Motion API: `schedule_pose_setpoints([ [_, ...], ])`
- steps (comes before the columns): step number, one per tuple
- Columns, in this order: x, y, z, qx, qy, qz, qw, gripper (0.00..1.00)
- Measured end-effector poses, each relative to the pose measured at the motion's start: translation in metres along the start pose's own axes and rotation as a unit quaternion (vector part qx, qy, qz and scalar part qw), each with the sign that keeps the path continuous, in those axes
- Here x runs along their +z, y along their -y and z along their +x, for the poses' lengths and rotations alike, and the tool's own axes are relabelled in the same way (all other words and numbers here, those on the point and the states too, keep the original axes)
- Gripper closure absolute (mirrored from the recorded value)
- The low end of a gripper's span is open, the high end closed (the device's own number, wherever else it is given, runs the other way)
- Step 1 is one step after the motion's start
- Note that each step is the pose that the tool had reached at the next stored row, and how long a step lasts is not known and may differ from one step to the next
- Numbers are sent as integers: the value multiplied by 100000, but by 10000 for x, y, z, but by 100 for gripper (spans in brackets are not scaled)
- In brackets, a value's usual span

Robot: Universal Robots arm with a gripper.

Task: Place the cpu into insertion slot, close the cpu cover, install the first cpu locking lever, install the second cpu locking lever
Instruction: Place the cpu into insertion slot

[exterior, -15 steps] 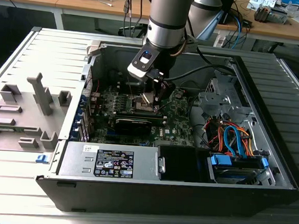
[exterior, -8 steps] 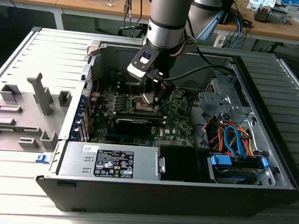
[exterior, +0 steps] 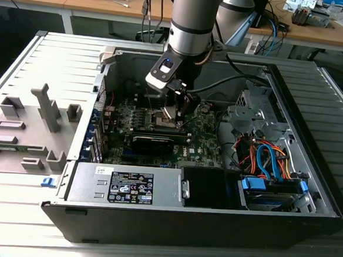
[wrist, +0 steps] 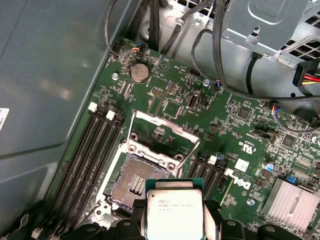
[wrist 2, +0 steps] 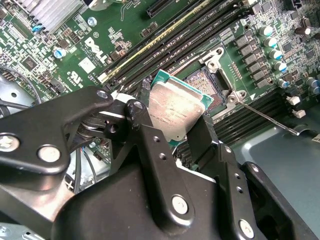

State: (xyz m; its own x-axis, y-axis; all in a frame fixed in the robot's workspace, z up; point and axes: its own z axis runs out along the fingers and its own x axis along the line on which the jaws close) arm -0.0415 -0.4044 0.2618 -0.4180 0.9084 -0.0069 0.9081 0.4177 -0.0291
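While the cpu cover [wrist: 165, 122] stands swung open, leaving the insertion slot [wrist: 132, 185] bare, we see the pincer [wrist 2: 170, 120] clamped on the cpu [wrist 2: 177, 107] by two opposite edges. It is held tilted, near the slot and apart from it, an edge grip that likely spares the contacts.

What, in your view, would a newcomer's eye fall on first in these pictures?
The silvery cpu stands out in both wrist views, gripped at its edges by the black claw. Close by, in the first wrist view, are the bare insertion slot and the cpu cover, swung open. In the exterior view the arm reaches into an open computer case.
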Motion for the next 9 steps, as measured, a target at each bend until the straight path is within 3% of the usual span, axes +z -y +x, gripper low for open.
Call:
schedule_pose_setpoints([
  [9, 5, 0, 0, 600, -15, 5, 99998, 45],
])
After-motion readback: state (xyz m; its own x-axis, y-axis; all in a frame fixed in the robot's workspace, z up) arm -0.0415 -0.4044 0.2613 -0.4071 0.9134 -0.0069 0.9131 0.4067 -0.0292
